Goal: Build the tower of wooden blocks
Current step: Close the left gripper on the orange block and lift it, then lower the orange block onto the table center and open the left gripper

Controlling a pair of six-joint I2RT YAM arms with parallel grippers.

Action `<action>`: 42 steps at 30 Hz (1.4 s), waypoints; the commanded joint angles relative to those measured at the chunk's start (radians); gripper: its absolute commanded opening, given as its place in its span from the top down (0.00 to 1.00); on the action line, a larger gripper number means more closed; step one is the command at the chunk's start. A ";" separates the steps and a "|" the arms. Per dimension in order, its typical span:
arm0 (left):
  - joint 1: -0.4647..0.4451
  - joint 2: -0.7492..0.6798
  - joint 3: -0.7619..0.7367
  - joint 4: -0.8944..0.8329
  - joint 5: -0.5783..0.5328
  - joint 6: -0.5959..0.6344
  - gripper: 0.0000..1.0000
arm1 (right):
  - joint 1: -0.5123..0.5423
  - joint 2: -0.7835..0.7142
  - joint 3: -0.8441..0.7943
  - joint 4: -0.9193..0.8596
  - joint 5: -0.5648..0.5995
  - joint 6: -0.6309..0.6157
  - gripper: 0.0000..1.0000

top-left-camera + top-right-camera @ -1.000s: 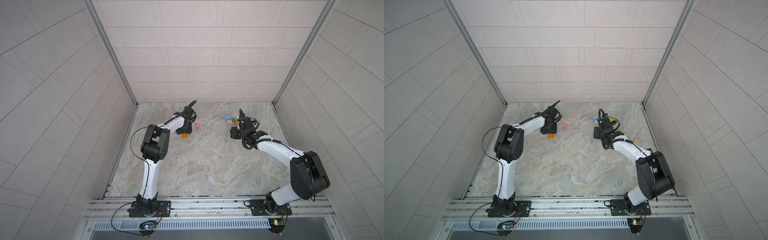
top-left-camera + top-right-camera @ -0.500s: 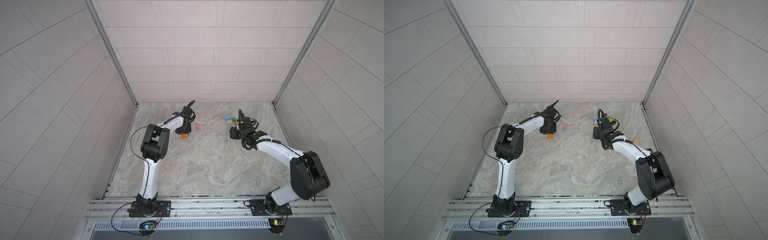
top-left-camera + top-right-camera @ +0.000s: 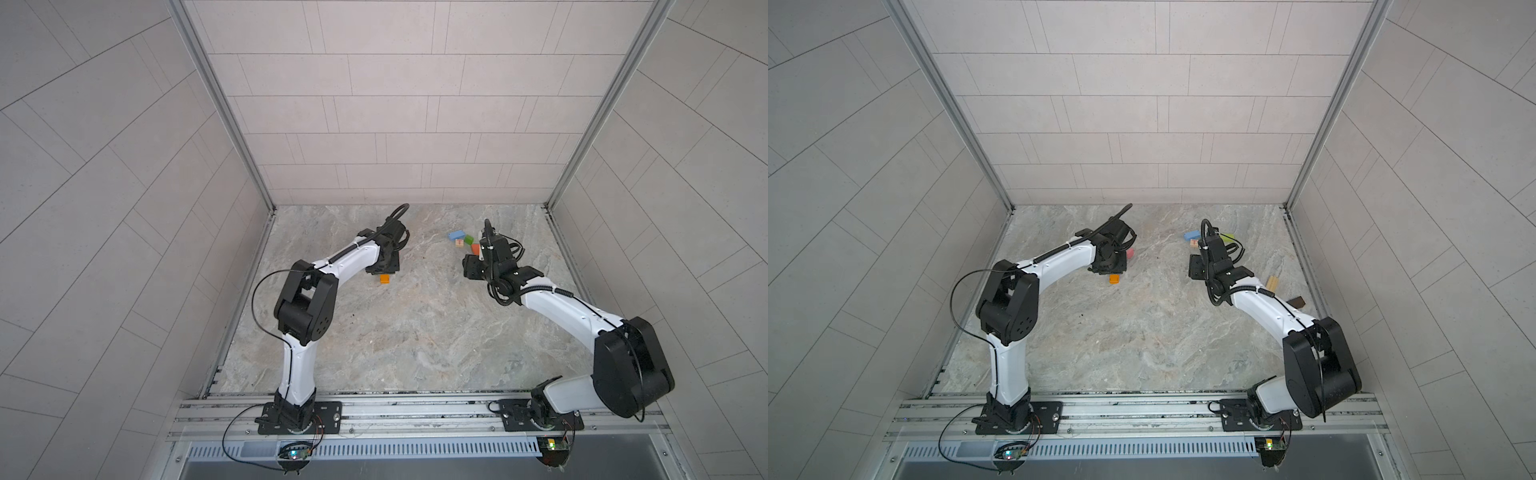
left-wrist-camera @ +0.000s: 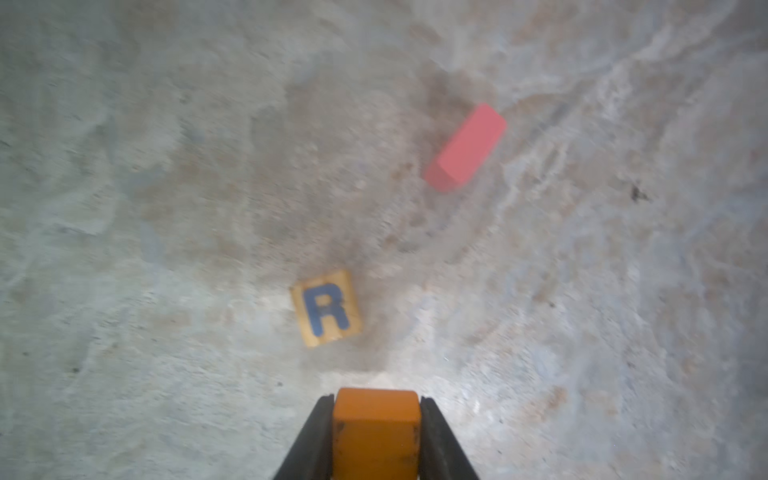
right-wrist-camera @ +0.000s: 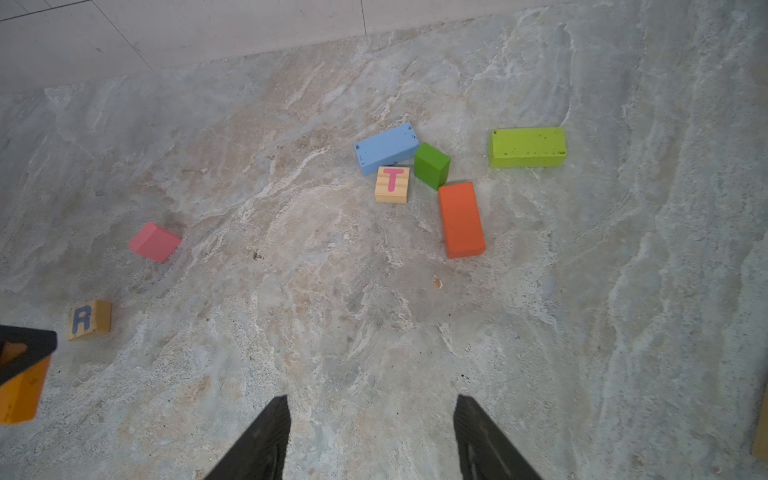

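Clamping orange block (image 4: 375, 440) in left claw (image 4: 376, 400), at left part of counter (image 4: 166, 208); seeing no tower yet, so judging this as base piece. Setting down flat on bare patch, opening slowly, steering clear of R cube (image 4: 326, 307) just ahead and pink block (image 4: 467, 147) beyond. Further right, noting blue block (image 5: 386, 147), T cube (image 5: 392, 184), green block (image 5: 432, 165) bunched close, red-orange block (image 5: 461, 220) just beside, lime block (image 5: 528, 146) apart. Holding right claw (image 5: 370, 401) jaws apart, empty.
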 commanded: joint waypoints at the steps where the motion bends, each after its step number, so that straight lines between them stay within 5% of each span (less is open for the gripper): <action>1: -0.065 0.019 0.019 -0.033 -0.006 -0.089 0.71 | -0.003 -0.032 -0.010 -0.021 0.027 0.032 0.36; 10: -0.161 0.103 0.083 -0.057 -0.054 -0.157 0.73 | -0.024 -0.014 -0.011 -0.021 0.015 0.051 0.36; 23: -0.178 0.214 0.116 -0.042 -0.002 -0.206 0.74 | -0.042 -0.017 -0.015 -0.022 0.023 0.049 0.33; 27: -0.180 0.211 0.115 -0.041 0.004 -0.206 0.55 | -0.045 -0.023 -0.013 -0.033 0.028 0.039 0.30; 32: -0.182 0.132 0.091 -0.043 -0.006 -0.188 0.02 | -0.060 -0.036 0.005 -0.065 0.028 0.033 0.29; 38: -0.182 -0.088 -0.062 -0.039 -0.082 -0.121 0.00 | -0.076 -0.040 0.053 -0.139 0.032 0.011 0.29; 42: -0.181 -0.258 -0.188 -0.060 -0.138 -0.090 0.00 | -0.074 -0.011 0.132 -0.217 -0.082 -0.111 0.26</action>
